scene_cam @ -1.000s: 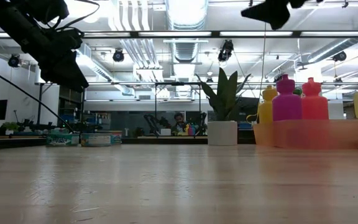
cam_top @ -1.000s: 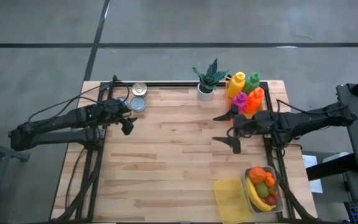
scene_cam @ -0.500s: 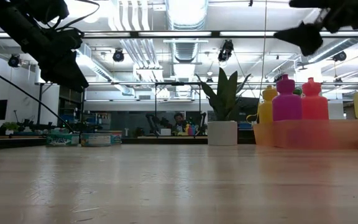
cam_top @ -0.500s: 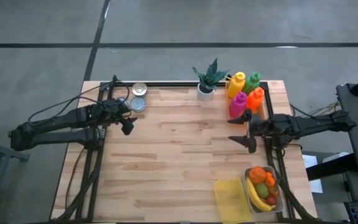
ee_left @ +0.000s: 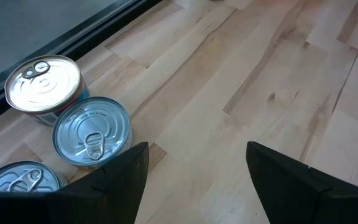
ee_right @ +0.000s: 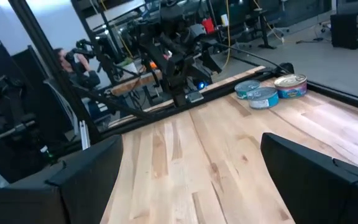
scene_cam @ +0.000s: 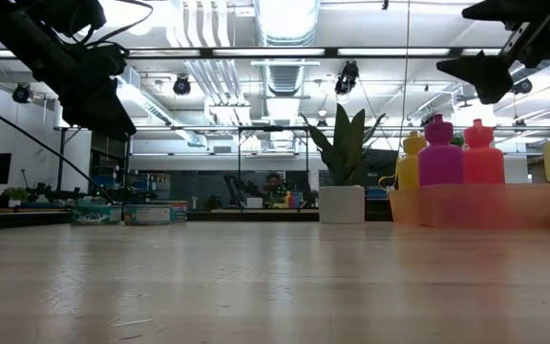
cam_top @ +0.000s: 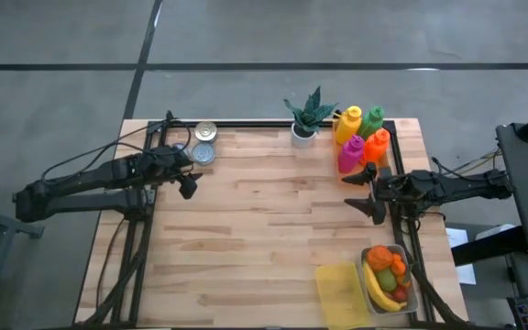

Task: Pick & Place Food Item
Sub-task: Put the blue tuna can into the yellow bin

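So we're seeing the right gripper [cam_top: 367,192] hanging in the air with its fingers spread wide and nothing between them, sitting just beside the cluster of coloured bottles [cam_top: 362,136] on the side toward the fruit tray [cam_top: 414,295], with its arm reaching in from the table's right edge. We're using those bottles as our landmark, so: the tray of food items, with a banana [cam_top: 382,294] and some orange and green pieces in it, is resting well apart from the bottles near the front right corner of the wooden table [cam_top: 264,238], and a yellow bin is standing right next to it. The potted plant [cam_top: 307,117] is standing just beside the bottles, toward the left arm. Way across from the bottles, the left gripper [cam_top: 189,181] is hovering with its fingers partly apart and empty, and we're looking past them in its wrist view at three tin cans [ee_left: 92,132] sitting close together by the table's back edge. In the low view we're spotting a person [scene_cam: 273,183] far off in the room behind the plant.
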Motion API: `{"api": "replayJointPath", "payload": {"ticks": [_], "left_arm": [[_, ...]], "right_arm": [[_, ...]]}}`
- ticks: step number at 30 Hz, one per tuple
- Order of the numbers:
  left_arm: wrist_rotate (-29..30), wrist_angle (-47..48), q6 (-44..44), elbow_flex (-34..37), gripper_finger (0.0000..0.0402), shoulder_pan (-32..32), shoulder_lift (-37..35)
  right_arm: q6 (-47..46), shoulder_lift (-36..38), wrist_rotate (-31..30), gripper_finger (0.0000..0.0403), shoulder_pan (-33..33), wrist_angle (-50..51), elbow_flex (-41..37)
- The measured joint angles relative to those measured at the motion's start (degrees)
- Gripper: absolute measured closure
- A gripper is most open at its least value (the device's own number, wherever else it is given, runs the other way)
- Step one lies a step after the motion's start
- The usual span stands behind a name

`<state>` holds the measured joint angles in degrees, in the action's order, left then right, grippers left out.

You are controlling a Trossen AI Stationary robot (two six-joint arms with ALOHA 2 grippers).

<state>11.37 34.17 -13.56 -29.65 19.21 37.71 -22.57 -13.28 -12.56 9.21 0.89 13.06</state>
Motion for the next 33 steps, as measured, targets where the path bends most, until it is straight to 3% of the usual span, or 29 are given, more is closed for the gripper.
{"api": "replayJointPath", "payload": {"ticks": [27,31,33], "left_arm": [[0.0,0.0,-0.5,0.0,0.0126,0.0,0.0],[-7.9,-2.7,-16.0,-0.3,0.0126,0.1,0.1],[-14.3,-3.5,-13.0,-2.0,0.0126,-0.1,0.5]], "right_arm": [[0.0,-1.6,0.0,0.0024,0.0,0.3,0.0],[0.0,-1.6,0.0,0.0024,0.0,0.3,0.0],[0.1,-1.6,0.0,0.0024,0.0,0.3,0.0]]}}
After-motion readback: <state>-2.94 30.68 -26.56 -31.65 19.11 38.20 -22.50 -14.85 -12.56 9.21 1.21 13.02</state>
